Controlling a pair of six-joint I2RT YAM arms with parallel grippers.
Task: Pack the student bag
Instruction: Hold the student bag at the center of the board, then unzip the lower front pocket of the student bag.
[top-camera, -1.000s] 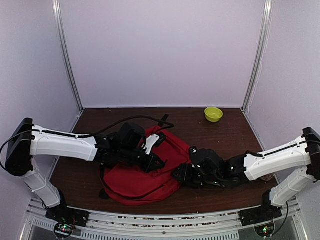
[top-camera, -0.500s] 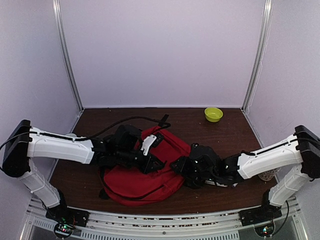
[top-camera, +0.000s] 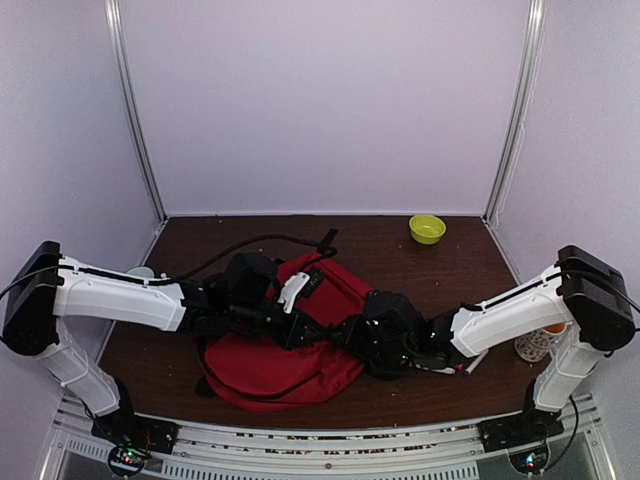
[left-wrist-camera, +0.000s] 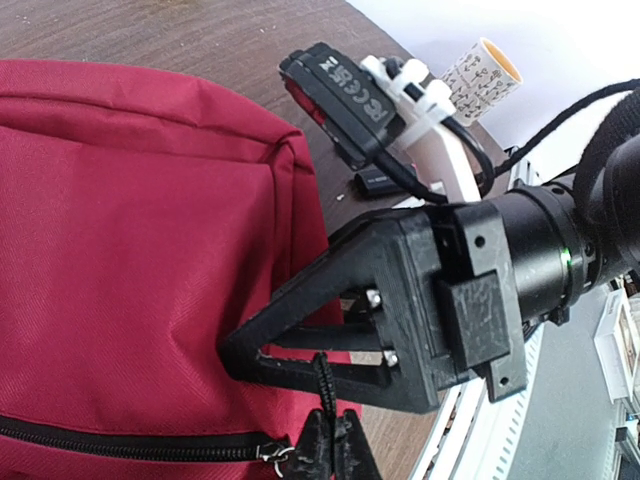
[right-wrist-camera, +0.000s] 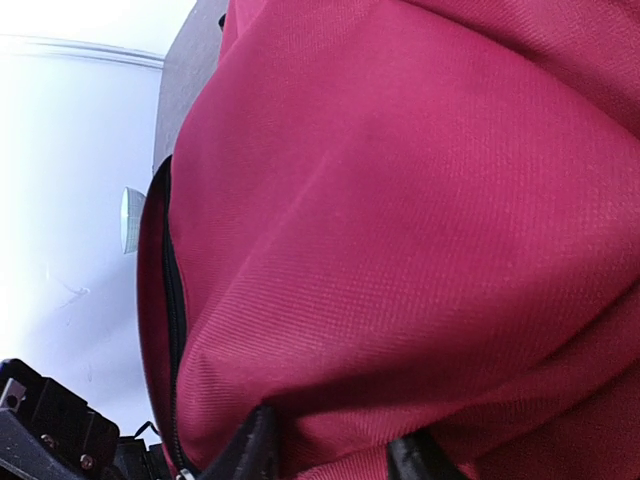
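Lying where: the student bag (top-camera: 285, 365) is flopped flat on the brown tabletop (top-camera: 450, 275), left of middle and toward the near edge, right between the two arms.
Bag details: dark-red fabric all over, with a black zipper (left-wrist-camera: 100, 435) running along one seam.
Left fingers (left-wrist-camera: 332, 448): pressed together over the bag's right-hand part, pinching a thin black cord (left-wrist-camera: 322, 385) that runs up out of them. A small metal zipper ring (left-wrist-camera: 268, 457) sits just beside the tips.
Right fingers (left-wrist-camera: 236, 355): pointing in from the right, tips on the red fabric just beside the left ones. In the right wrist view a bulge of fabric sits between the two fingers and hides the tips, so honestly can't tell if they're clamped on it or not.
Green bowl (top-camera: 427, 228): far right part of the tabletop, well apart from the bag.
Patterned cup (top-camera: 533, 345): upright at the right edge, just behind the right arm.
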